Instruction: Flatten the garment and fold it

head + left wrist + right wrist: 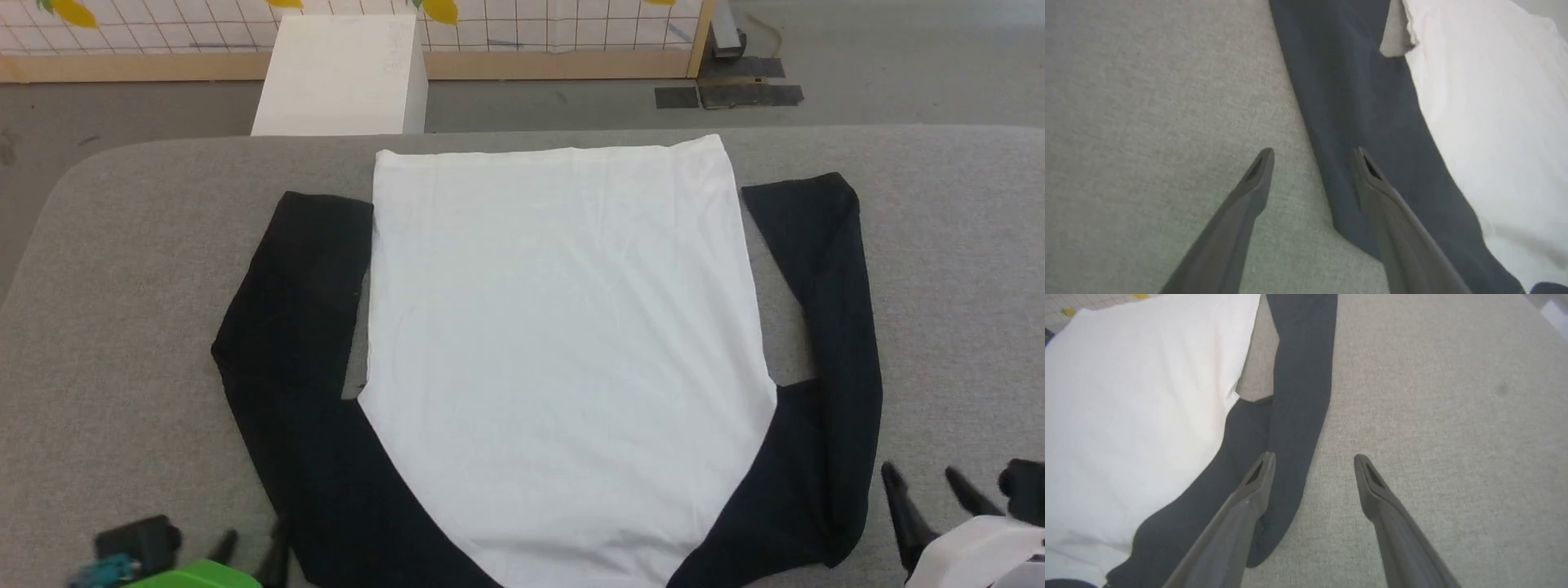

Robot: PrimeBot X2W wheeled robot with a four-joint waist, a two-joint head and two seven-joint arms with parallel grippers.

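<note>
The garment [563, 343] lies spread flat on the grey table [131, 269], white body panel in the middle, hem toward the far edge, black sleeves running up each side. My left gripper [251, 549] stands open at the lower left, just beside the left sleeve [1355, 102], holding nothing. In the left wrist view its fingers [1257, 175] straddle the sleeve's outer edge above the cloth. My right gripper [922, 486] is open at the lower right, next to the right sleeve [1298, 396], empty. Its left finger [1257, 477] hangs over the sleeve's fold, the other over bare table.
A white box [339, 73] stands on the floor behind the table's far edge, in front of a tiled wall with a wooden base [531, 61]. Dark mats [727, 90] lie on the floor at the back right. Bare grey table surface flanks the garment on both sides.
</note>
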